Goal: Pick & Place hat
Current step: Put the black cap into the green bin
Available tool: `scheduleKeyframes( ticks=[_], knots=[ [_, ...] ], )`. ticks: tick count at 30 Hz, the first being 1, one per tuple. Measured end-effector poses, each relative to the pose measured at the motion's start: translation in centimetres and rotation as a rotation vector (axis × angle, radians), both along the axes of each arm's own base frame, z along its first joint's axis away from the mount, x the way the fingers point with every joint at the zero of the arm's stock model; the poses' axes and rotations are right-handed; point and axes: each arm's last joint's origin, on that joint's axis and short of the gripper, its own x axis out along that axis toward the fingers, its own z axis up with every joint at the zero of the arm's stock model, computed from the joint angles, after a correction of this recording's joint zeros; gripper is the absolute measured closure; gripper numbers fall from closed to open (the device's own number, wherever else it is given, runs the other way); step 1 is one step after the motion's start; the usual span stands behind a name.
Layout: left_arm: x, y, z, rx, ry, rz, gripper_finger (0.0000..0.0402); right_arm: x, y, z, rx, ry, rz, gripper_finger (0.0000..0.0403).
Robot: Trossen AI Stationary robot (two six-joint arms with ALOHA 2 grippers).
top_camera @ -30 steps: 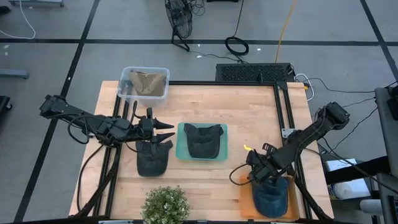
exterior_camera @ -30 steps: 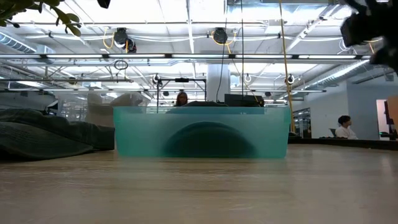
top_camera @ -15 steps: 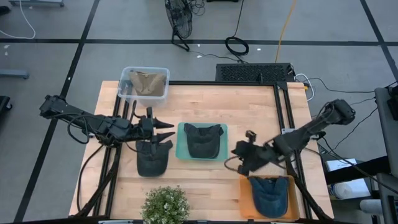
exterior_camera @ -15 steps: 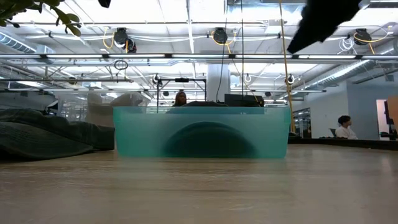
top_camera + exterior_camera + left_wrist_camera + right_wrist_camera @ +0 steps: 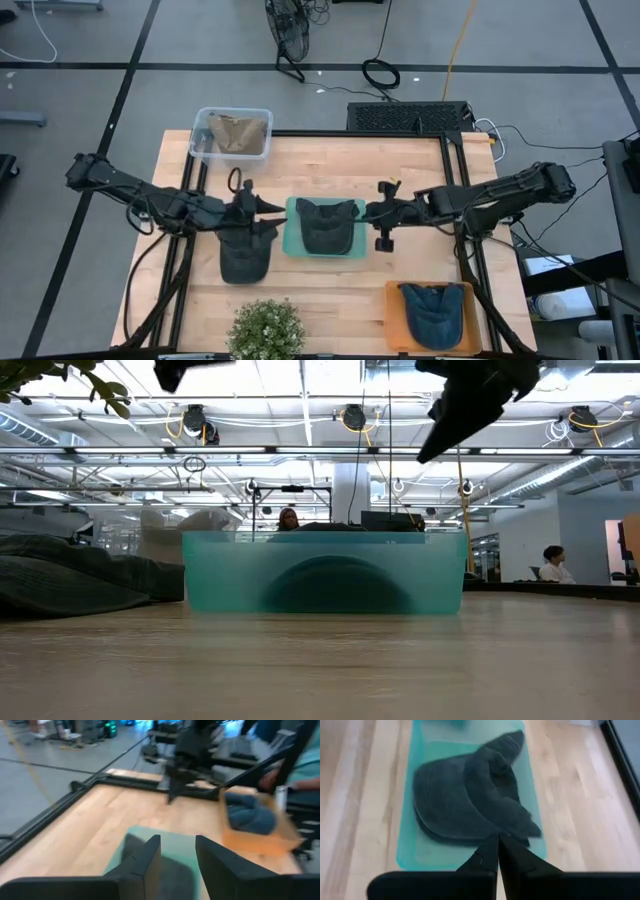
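A dark grey hat (image 5: 325,227) lies in a teal tray (image 5: 293,245) at the table's middle, seen from above in the right wrist view (image 5: 470,800). My right gripper (image 5: 370,214) hovers shut just right of that tray, fingers (image 5: 490,852) pointing at the hat. My left gripper (image 5: 268,210) is open at the tray's left edge, above a second dark hat (image 5: 245,258) that lies flat on the table. A blue hat (image 5: 432,310) rests in an orange tray (image 5: 395,325) at the near right. In the low view both grippers hang above the tray (image 5: 325,570).
A clear bin (image 5: 205,128) holding a tan hat (image 5: 238,132) stands at the far left corner. A potted plant (image 5: 265,328) sits at the near edge. Bare wood lies between the teal tray and the orange tray and along the far side.
My right gripper rose from the orange tray and swung toward the table's far and left side, stopping beside the teal tray; the blue hat stayed in the orange tray. My left gripper sank slightly at the teal tray's left edge.
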Motion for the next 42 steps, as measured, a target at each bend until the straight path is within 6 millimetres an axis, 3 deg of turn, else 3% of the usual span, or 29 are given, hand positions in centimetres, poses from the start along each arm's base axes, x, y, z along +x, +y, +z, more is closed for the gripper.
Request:
scheduleKeyframes(
  ticks=[5,11,16,25,31,36,42],
  knots=[
    [-1.0,-0.9,2.4,-0.026,-0.04,-0.05,0.027,-1.6,-0.1,0.4,0.0,0.046,-0.011,0.0403],
    [-2.9,-1.9,4.7,-0.052,0.154,0.059,0.0272,-2.5,0.0,-0.1,-0.033,-0.017,0.051,0.0403],
    [-4.6,-3.9,5.2,-0.056,0.232,0.075,0.0305,-2.4,-0.2,-0.1,-0.094,-0.101,0.06,0.0403],
    [-6.7,-5.1,1.5,-0.115,0.613,0.126,0.0365,-1.1,0.1,1.0,-0.074,-0.293,0.05,0.0403],
    [-7.0,-5.6,-0.6,-0.072,0.83,0.151,0.0366,0.4,0.0,0.5,-0.057,-0.348,0.026,0.0403],
    [-6.6,-6.2,-2.5,-0.049,0.928,0.121,0.0333,1.5,-0.2,-1.2,-0.072,-0.288,0.017,0.0403],
    [-5.8,-5.3,-4.4,-0.07,1.029,0.184,0.0231,2.1,-0.1,-2.6,-0.088,-0.226,0.029,0.0403]
  ],
)
